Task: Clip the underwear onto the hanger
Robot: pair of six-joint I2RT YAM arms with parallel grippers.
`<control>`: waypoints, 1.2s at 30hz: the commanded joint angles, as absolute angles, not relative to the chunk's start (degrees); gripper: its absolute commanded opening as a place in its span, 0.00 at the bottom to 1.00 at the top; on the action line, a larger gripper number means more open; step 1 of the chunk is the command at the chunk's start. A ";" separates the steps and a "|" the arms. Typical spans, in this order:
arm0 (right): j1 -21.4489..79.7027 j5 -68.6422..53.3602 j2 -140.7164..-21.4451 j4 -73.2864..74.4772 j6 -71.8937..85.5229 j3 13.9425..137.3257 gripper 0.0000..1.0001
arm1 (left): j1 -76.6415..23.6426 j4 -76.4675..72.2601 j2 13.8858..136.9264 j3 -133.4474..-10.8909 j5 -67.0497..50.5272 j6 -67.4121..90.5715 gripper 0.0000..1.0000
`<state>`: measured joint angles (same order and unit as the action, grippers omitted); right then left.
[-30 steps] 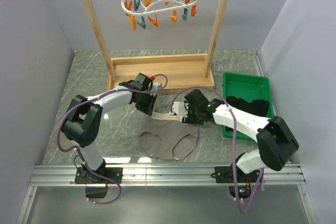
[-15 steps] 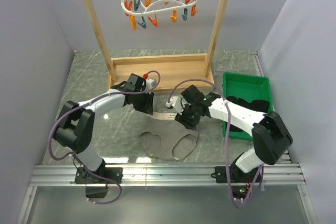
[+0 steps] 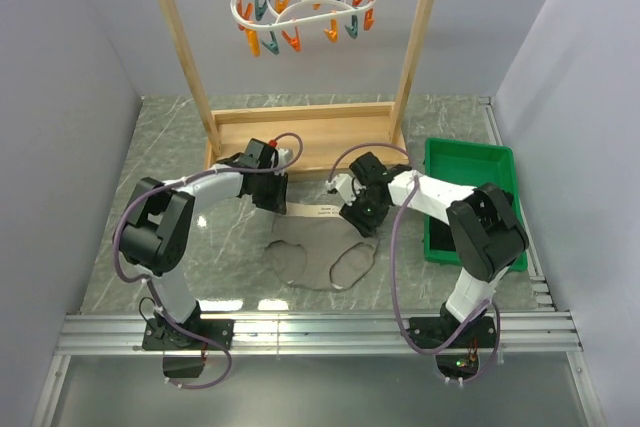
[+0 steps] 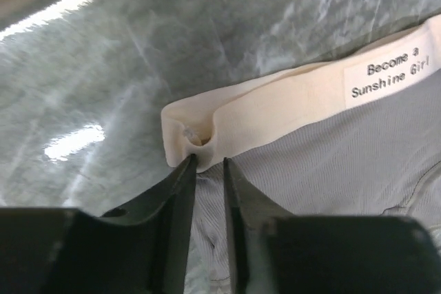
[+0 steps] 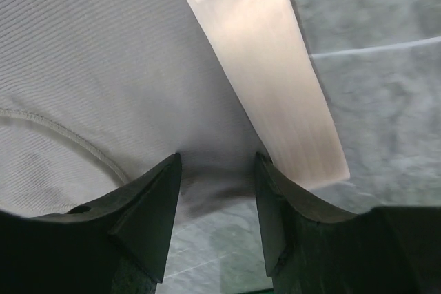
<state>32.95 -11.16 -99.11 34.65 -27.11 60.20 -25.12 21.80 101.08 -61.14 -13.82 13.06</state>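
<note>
Taupe underwear (image 3: 320, 252) lies on the marble table (image 3: 180, 137), in front of the wooden rack (image 3: 190, 57) and well below the hanger (image 3: 305, 2), which hangs from the rack's top bar with its clothespins (image 3: 268, 44) dangling. The beige waistband (image 4: 275, 105) is pulled out between the two claws. Left gripper (image 4: 207, 164): fingers nearly together, nipped on the very corner of the waistband, with the fabric puckered right at the tips. Right gripper (image 5: 213, 163): fingers apart, straddling grey fabric just under the other end of the waistband. Cloth bunches in the gap, but I cannot tell whether it actually bites.

Main risk: the left hold is shallow, on the edge only, so the corner likely slips out on the lift or if the arms pull apart harder. If the right side isn't really clamped, that end drops and the garment swings from one corner, too limp to feed into a pin. Pinching below the band on the right could leave the band folded over, so a pin catches thin cloth instead of elastic. The hanger swings freely, so pushing cloth at a pin may just shove it away. The arms could also bump the rack's base on the way up.
</note>
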 commanded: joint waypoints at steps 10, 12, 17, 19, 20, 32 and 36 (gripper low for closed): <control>32.26 -15.65 -83.43 34.37 -23.99 67.33 0.66 | -23.38 12.40 73.86 -51.95 -27.77 11.43 0.78; 30.95 -14.42 -78.34 34.02 -25.83 66.28 0.69 | -23.20 11.78 65.80 -49.85 -27.95 10.46 0.84; 25.41 -14.49 -70.15 30.68 -32.78 66.35 0.80 | -23.03 11.78 52.40 -48.52 -24.62 10.28 0.95; 24.00 -16.60 -68.56 29.80 -31.47 68.90 0.86 | -23.03 10.47 47.91 -48.95 -19.37 11.68 0.93; 24.08 -16.87 -68.55 29.53 -30.33 71.17 0.87 | -23.03 9.33 46.68 -48.61 -17.51 14.47 0.89; 24.08 -23.97 -68.63 9.85 -5.98 77.34 0.99 | -18.55 5.97 53.32 -65.27 -13.35 17.13 0.93; 23.99 -28.81 -71.89 13.09 -5.27 80.24 0.98 | -11.37 7.64 62.63 -74.43 -24.99 18.63 0.91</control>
<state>23.90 -22.96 -70.35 16.05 -8.49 76.53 -16.05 8.43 57.17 -67.53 -15.73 16.23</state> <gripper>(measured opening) 0.984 0.921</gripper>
